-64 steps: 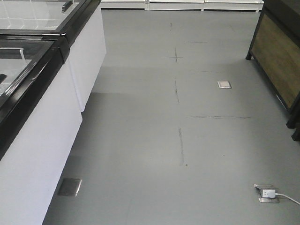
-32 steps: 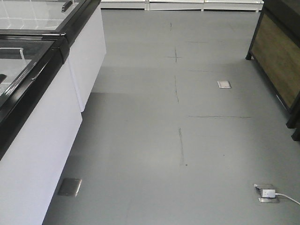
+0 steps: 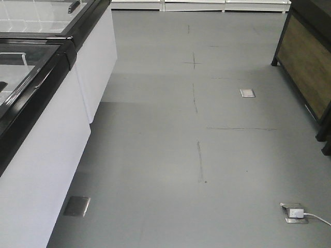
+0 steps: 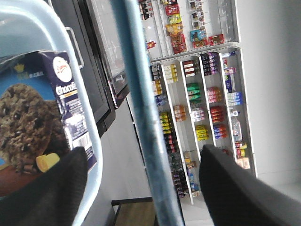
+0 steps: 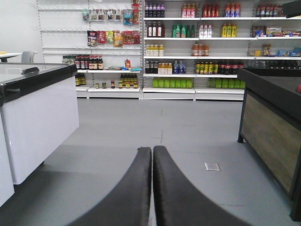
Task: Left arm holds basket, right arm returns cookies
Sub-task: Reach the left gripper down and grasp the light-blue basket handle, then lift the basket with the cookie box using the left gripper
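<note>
Your right gripper: fingers pressed together, empty. Your left gripper: jaws wide, basket handle between. Cookies in basket, 9 o'clock. Return likely not begun.

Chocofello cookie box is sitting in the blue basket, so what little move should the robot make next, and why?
Probably open the right gripper and swing it toward the basket. Its fingers are shut on nothing, facing the aisle, while the Chocofello cookie box lies in the basket.
</note>
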Controlling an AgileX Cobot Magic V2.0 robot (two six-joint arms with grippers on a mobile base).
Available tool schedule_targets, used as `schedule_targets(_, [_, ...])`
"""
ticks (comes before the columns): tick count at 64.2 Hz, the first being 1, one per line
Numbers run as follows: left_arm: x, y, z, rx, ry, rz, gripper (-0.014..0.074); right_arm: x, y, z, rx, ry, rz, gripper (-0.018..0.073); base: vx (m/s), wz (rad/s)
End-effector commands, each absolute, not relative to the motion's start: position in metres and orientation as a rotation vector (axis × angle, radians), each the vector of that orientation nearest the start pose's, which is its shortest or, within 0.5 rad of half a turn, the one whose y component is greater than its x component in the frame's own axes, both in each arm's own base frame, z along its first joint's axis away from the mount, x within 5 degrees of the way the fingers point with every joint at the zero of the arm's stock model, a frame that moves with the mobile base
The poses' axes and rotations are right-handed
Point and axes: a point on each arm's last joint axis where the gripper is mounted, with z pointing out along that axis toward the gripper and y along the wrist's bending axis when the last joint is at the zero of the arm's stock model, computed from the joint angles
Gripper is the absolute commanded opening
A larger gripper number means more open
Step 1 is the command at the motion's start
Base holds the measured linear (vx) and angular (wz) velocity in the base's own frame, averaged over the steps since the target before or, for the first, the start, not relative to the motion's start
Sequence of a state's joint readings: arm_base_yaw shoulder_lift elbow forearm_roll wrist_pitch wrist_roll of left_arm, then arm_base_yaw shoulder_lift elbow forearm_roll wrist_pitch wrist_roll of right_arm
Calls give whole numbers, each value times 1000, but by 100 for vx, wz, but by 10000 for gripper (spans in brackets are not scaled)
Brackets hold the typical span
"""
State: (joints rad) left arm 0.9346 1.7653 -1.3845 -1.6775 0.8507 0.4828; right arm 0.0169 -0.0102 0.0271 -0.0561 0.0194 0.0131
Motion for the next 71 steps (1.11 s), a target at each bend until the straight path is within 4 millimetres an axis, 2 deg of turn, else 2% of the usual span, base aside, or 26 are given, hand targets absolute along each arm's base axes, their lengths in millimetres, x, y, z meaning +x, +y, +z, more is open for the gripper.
schedule_targets(1, [290, 275, 366, -1137, 1201, -989, 483, 55, 1, 209, -46, 1437, -28, -8, 0, 0])
schedule_targets(8, [289, 277, 366, -1151, 1192, -968, 440, 55, 1, 209, -46, 1437, -28, -8, 0, 0])
schedule_targets(15, [289, 278, 365, -1157, 1188, -961, 334, 55, 1, 209, -46, 1437, -28, -8, 0, 0])
schedule_targets(21, [289, 277, 367, -1140, 1196, -952, 185, 55, 1, 209, -46, 1437, -28, -8, 0, 0])
schedule_targets(29, [290, 275, 384, -980, 1250, -877, -9, 55, 1, 209, -46, 1437, -28, -8, 0, 0])
schedule_targets(40, [291, 269, 419, -826, 1249, -862, -8, 55, 1, 209, -46, 1437, -28, -8, 0, 0])
schedule_targets(48, [299, 253, 438, -752, 1255, -954, -8, 55, 1, 209, -46, 1437, -28, -8, 0, 0])
schedule_targets(57, [310, 222, 455, -623, 1303, -1077, -8, 55, 1, 209, -46, 1437, -28, -8, 0, 0])
schedule_targets(71, [326, 168, 464, -450, 1387, -1246, -7, 55, 1, 209, -46, 1435, -28, -8, 0, 0])
